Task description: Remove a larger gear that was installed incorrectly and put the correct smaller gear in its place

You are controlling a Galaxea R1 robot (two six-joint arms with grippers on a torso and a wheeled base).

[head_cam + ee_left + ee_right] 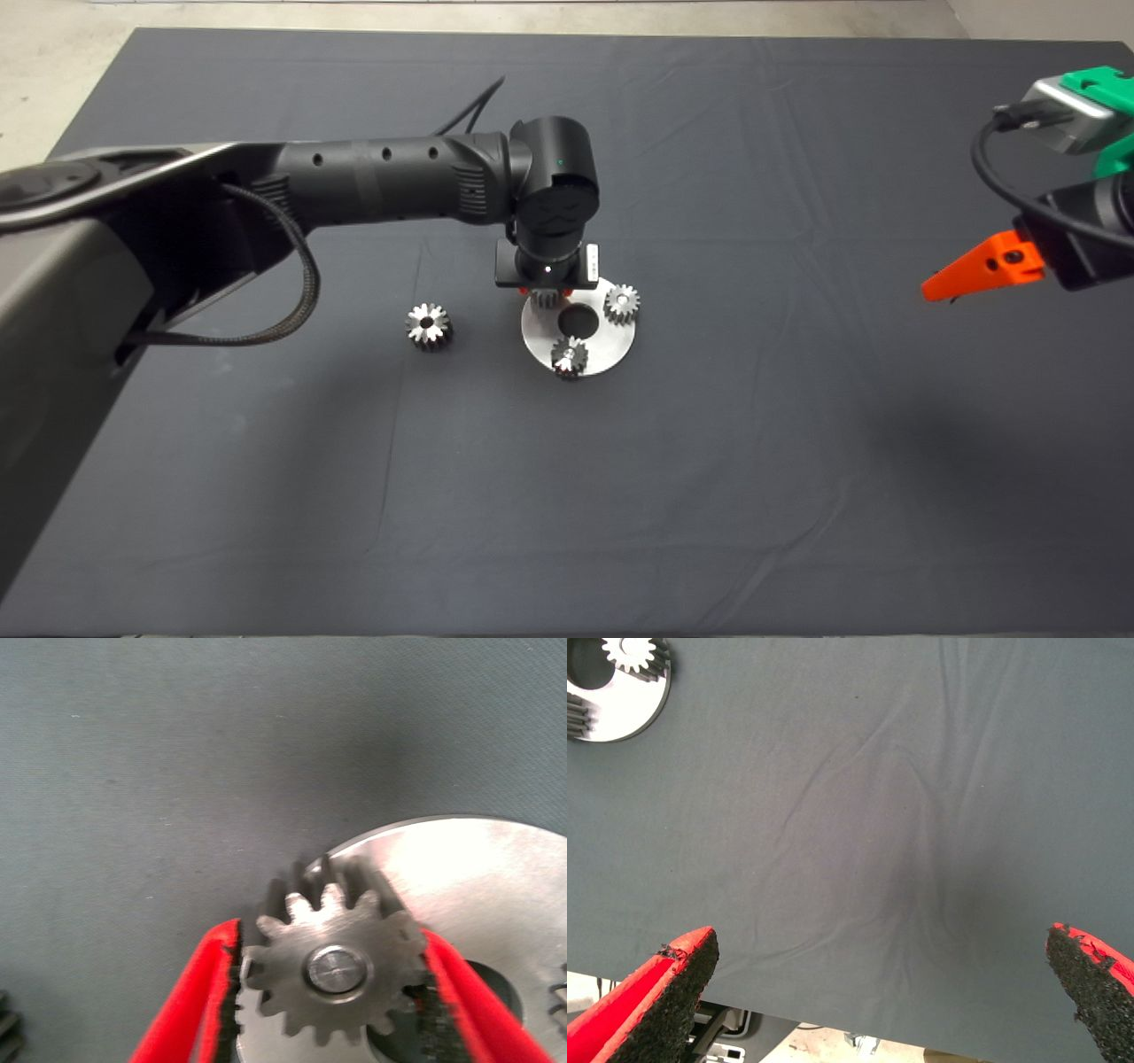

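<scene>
a: where is your left gripper [332, 979] standing now?

b: it is hanging over the round steel plate [461, 868], and its jaws are closing around a gear that is sitting on a pin there. the two red fingers [199, 992] are touching the teeth on both sides, so the gear lies right between the jaws. i am judging it is pinching the smaller gear [335, 967], because the teeth are short and fine.

a: and the larger gear?

b: the larger gear [430, 325] is lying on the mat [709, 487], well apart from the jaws, beside the plate. it seems already taken off, so you are probably seating the replacement now.

a: why the grip from both sides?

b: i think it is keeping the gear level, so the bore is going straight on the pin. two other small gears [622, 304] are standing on the plate, near the jaws.

a: the right gripper [877, 992]?

b: it is waiting far away, over bare mat, with jaws spread wide and holding nothing.
</scene>
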